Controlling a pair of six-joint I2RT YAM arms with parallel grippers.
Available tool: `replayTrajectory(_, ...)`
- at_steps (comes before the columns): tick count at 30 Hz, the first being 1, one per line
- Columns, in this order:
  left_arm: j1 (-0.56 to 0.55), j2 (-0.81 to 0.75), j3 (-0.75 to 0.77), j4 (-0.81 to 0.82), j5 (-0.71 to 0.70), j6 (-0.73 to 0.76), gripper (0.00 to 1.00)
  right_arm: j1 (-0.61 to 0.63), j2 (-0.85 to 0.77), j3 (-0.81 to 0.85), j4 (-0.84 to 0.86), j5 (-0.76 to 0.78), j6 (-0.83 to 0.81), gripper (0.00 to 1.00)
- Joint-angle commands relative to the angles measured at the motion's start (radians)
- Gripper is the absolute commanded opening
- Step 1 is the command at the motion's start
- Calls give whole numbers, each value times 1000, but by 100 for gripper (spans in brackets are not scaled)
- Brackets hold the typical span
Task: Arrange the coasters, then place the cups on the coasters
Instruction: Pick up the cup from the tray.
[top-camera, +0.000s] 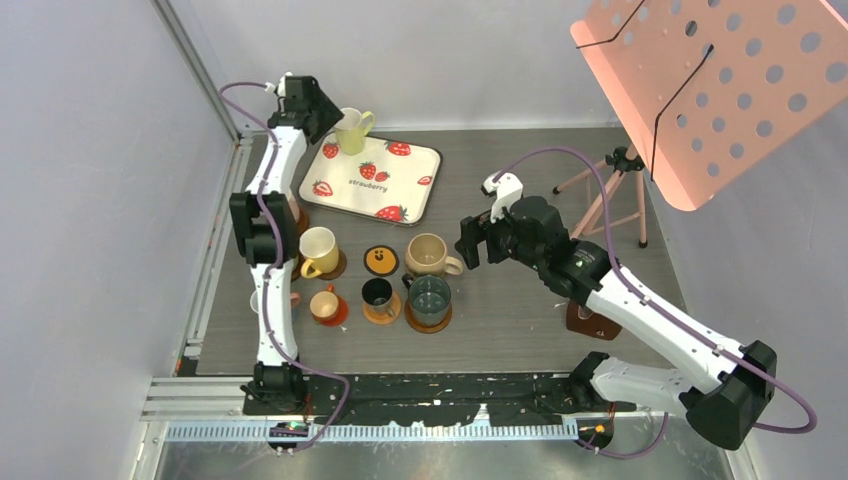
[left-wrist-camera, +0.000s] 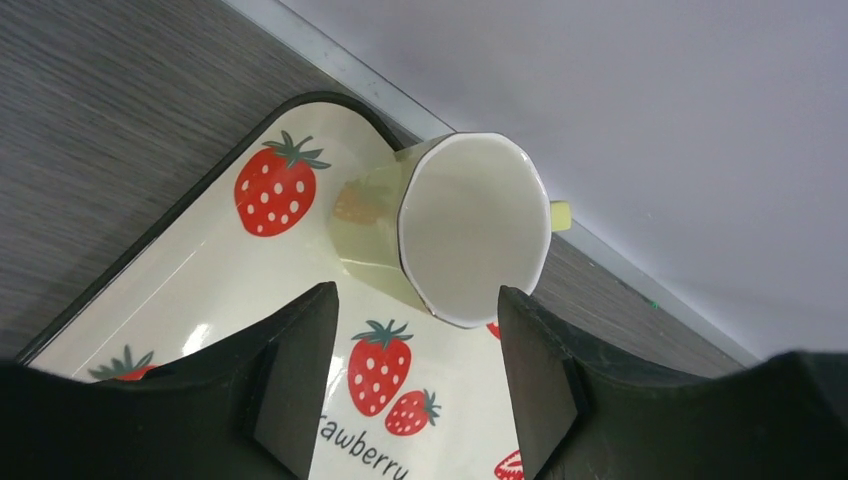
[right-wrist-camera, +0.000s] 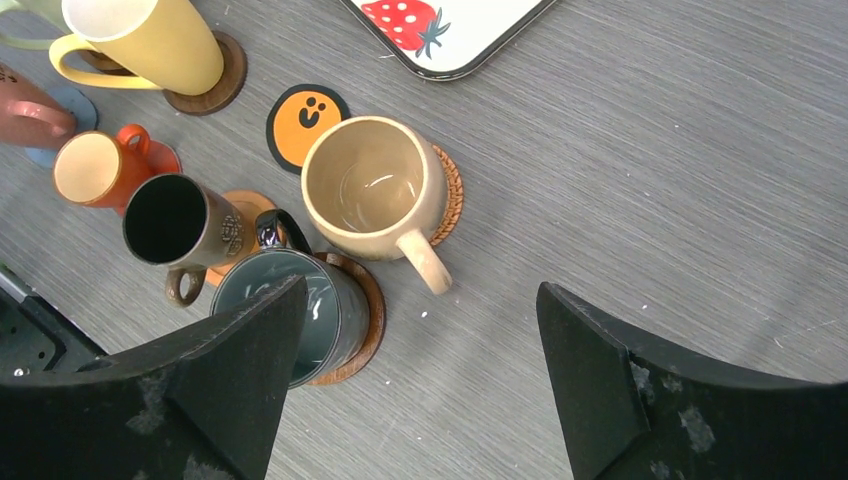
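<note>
1. Top view: the left pincer reaches to the far left corner of the strawberry tray. A pale green cup stands there, just to the pincer's right. The left arm is much the nearer. A black-and-orange coaster lies bare among the seated cups.
2. Left wrist: the cup's near rim sits between the two fingers, handle on the far side. The fingers do not pinch it yet.
3. Right wrist: the right pincer is released and spread wide, holding nothing. It hovers over the counter beside a tan cup.
</note>
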Motion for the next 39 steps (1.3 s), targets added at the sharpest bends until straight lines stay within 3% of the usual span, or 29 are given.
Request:
replayTrajectory(1,11,35,50,114,46,-55,61,4,46,21,27,28,-1,92)
replayTrajectory(9,13,86,62,122,51,-60,56,4,102,58,17,27,-2,92)
replayTrajectory(15,13,74,44,113,54,-7,42,3,111,57,21,33,-3,92)
replayTrajectory(26,13,0,-63,85,54,67,26,3,102,57,33,45,-11,92)
replayTrajectory(34,14,-21,-76,44,54,100,24,4,100,59,43,45,-11,92)
replayTrajectory(39,18,-44,-76,43,87,101,11,4,89,58,45,43,-5,92)
